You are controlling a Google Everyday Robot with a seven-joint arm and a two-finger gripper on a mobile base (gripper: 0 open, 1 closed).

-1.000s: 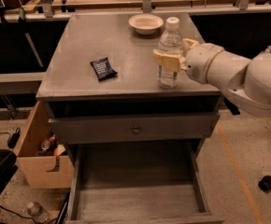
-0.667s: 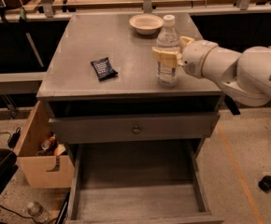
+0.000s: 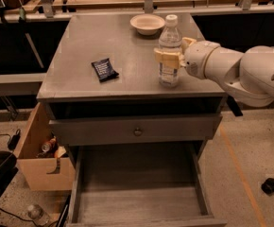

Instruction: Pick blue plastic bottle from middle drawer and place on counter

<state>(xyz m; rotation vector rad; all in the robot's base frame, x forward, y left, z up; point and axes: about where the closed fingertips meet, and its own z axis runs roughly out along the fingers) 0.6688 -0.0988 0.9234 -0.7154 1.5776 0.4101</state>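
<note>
The blue plastic bottle (image 3: 170, 36), clear and ribbed with a white cap, stands upright on the counter (image 3: 104, 37) near its right front part. My gripper (image 3: 175, 51) reaches in from the right and is shut on the bottle at mid height. One pale finger (image 3: 166, 57) lies across the bottle's front and the other sits behind it on the right. The middle drawer (image 3: 137, 205) is pulled out below, and its plank floor is bare.
A white bowl (image 3: 147, 23) sits at the counter's back, just behind the bottle. A dark snack packet (image 3: 104, 70) lies left of centre. The shut knob drawer front (image 3: 137, 131) is above the open drawer. A cardboard box (image 3: 38, 162) stands on the floor at left.
The bottle has stayed upright on the counter's right part, shifting only slightly. My arm has swung a little higher behind it, with the gripper still around the bottle.
</note>
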